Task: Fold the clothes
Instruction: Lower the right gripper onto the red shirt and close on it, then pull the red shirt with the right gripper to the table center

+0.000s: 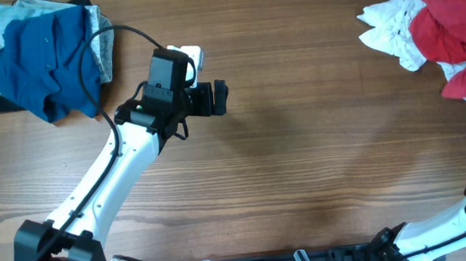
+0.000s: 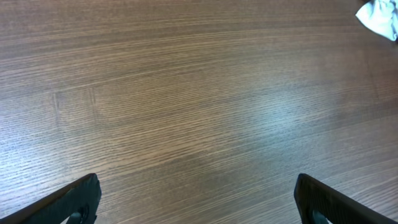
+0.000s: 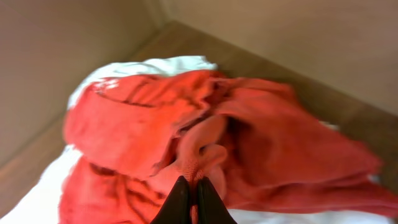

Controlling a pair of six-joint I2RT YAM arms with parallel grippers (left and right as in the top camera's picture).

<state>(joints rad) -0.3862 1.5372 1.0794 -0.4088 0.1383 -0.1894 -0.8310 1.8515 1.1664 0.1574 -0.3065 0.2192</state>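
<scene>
Right claw point(image 3: 191, 185) clamped on red shirt point(image 3: 261, 143) fold, wrist view only; left claw point(image 2: 196, 193) spread wide over counter point(image 2: 186, 93).

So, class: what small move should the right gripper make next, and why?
Probably lift slightly and draw the red shirt toward the middle of the table: the right gripper is shut on a red fold, and the shirt lies crumpled on the white garment.
</scene>
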